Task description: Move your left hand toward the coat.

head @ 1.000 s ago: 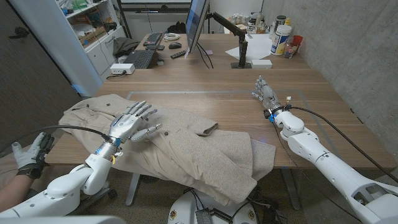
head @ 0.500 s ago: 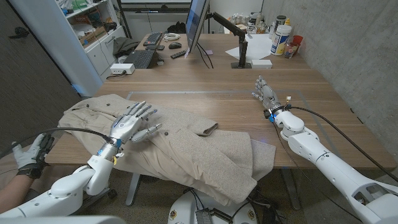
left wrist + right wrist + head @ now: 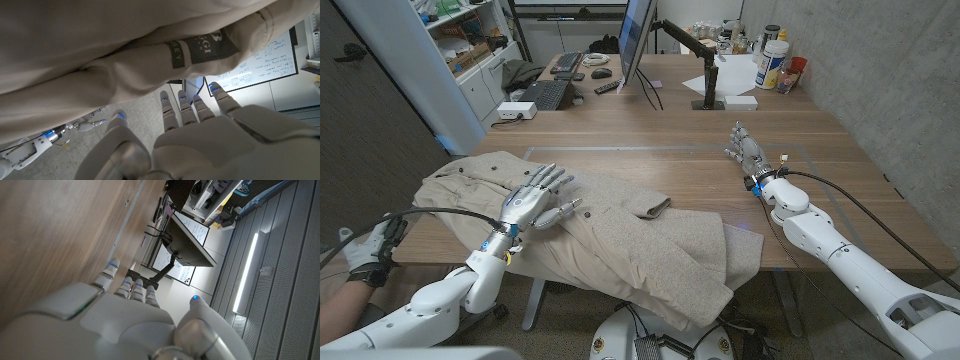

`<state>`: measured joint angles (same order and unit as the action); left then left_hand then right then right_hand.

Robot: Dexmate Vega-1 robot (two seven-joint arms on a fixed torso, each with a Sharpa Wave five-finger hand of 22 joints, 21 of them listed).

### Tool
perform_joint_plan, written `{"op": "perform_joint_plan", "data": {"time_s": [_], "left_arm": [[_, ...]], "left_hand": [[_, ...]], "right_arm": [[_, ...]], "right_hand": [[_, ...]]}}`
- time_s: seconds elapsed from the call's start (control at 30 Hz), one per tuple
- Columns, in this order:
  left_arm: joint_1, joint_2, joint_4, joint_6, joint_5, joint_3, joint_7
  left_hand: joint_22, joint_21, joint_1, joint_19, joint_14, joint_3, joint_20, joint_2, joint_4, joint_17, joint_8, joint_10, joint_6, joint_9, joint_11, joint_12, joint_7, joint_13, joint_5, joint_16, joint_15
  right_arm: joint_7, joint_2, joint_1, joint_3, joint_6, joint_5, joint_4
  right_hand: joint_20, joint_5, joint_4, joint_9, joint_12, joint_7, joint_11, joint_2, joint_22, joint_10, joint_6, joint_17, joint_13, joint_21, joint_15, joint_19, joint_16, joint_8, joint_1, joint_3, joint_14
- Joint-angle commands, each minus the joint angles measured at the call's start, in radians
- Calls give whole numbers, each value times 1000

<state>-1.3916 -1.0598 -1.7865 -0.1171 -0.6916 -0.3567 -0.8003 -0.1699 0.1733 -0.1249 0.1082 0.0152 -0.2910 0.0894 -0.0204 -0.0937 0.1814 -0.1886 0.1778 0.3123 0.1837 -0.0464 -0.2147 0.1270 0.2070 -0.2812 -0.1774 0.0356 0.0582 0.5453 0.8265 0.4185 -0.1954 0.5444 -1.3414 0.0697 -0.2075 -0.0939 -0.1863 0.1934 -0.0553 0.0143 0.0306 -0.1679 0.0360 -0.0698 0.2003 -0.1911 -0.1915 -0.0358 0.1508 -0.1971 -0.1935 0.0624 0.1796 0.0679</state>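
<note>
Beige coat (image 3: 620, 235) lies spread across the near left part of the wooden tabletop (image 3: 720, 140), one corner draped over the front edge. Left hand (image 3: 533, 195) is over the coat's upper left portion, fingers spread and extended, holding nothing; contact with the fabric cannot be confirmed. In the left wrist view the same hand (image 3: 200, 135) shows its fingers apart, close to the coat (image 3: 100, 60) and its grey label (image 3: 205, 45). Right hand (image 3: 747, 150) hovers over the bare tabletop at the right, well apart from the coat, fingers straight and together, gripping nothing. Monitor (image 3: 636, 40) and keyboard (image 3: 548, 93) sit at the far side.
</note>
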Motion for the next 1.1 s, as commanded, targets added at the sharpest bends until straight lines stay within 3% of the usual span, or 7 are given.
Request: {"op": "perform_joint_plan", "data": {"time_s": [0.03, 1.1], "left_arm": [[45, 7, 27, 14, 10, -44, -12], [110, 23, 72, 42, 18, -110, -16]], "left_hand": [[-4, 8, -4, -4, -8, -6, 3, 8, 0, 3, -2, -3, -1, 3, 3, 2, 1, 4, 1, -5, 47], [-4, 12, -11, -5, 1, -10, 4, 9, -8, 3, -6, -1, -1, 3, 2, -1, 2, 5, 6, -10, 48]], "right_arm": [[-2, 3, -1, 0, 3, 0, -1], [-3, 6, -2, 4, 13, -3, -6]], "right_hand": [[3, -5, 0, -1, 4, 3, -7, 2, -2, 4, -5, 2, -2, 3, -7, 2, -6, -1, -9, -3, 11], [4, -5, 1, -1, 2, 4, -6, 3, -3, 12, -6, 3, -2, 5, -6, -4, -4, -1, -8, -4, 19]]}}
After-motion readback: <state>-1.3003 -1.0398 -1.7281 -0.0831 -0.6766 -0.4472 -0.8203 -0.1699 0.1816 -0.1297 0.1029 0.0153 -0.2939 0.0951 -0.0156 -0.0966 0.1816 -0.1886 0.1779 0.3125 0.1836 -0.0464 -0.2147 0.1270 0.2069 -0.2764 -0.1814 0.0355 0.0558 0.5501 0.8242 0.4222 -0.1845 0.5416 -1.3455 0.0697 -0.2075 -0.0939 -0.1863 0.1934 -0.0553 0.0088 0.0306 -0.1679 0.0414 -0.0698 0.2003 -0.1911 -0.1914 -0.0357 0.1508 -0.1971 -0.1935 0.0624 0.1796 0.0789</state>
